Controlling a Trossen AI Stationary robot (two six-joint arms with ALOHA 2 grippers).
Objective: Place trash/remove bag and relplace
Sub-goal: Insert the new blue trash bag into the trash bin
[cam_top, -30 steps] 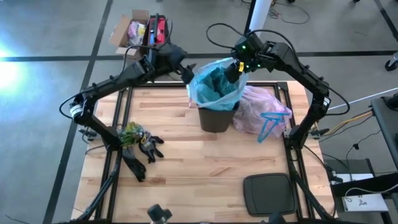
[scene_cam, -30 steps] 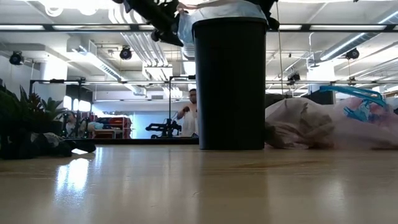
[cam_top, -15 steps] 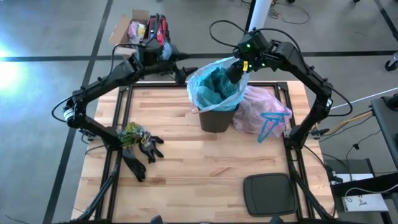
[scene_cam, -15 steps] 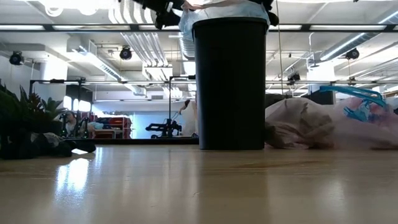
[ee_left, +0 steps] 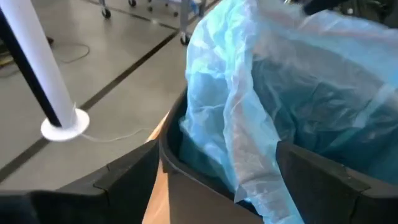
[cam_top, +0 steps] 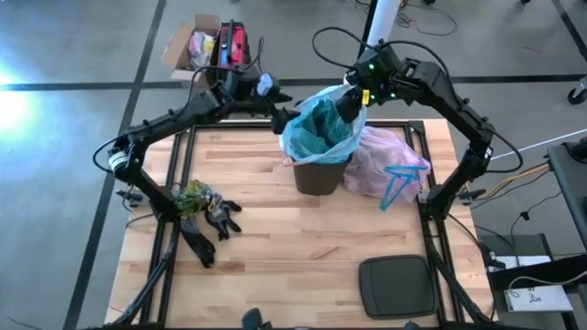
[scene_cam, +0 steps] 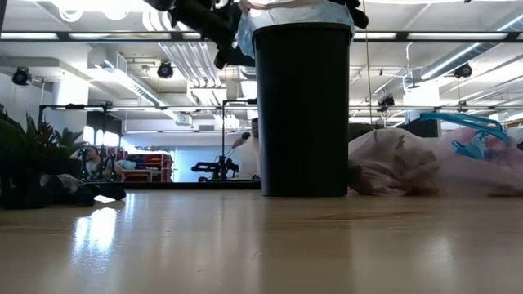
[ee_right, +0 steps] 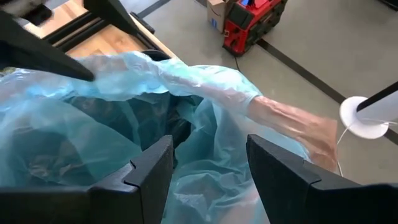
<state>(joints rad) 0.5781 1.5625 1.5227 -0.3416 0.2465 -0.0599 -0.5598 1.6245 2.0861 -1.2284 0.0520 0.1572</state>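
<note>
The pink bag (cam_top: 390, 158) was seen lying slumped on its side on the wooden table (cam_top: 275, 247), just beside the black bin (cam_top: 317, 174) on the right arm's side, its long axis running away from the bin toward the table's edge. It was thin, wrinkled and translucent, with blue drawstrings (cam_top: 396, 180) looped on top. The upright bin, smooth and dark, was lined with a light blue bag (cam_top: 318, 124) of crinkled film, whose mouth stood open above the rim.

The left gripper (cam_top: 286, 114) was reached across from the far left corner to the blue bag's edge, its fingers (ee_left: 124, 177) spread wide on either side of the rim and film, nothing grasped. The right gripper (cam_top: 348, 103) was bent down over the bin's far right side; its fingers (ee_right: 152, 168) were parted about halfway around blue film, and whether the film was pinched could not be told.

A pile of scraps (cam_top: 194, 195) and black gloves (cam_top: 209, 229) was left near the table's left edge.
</note>
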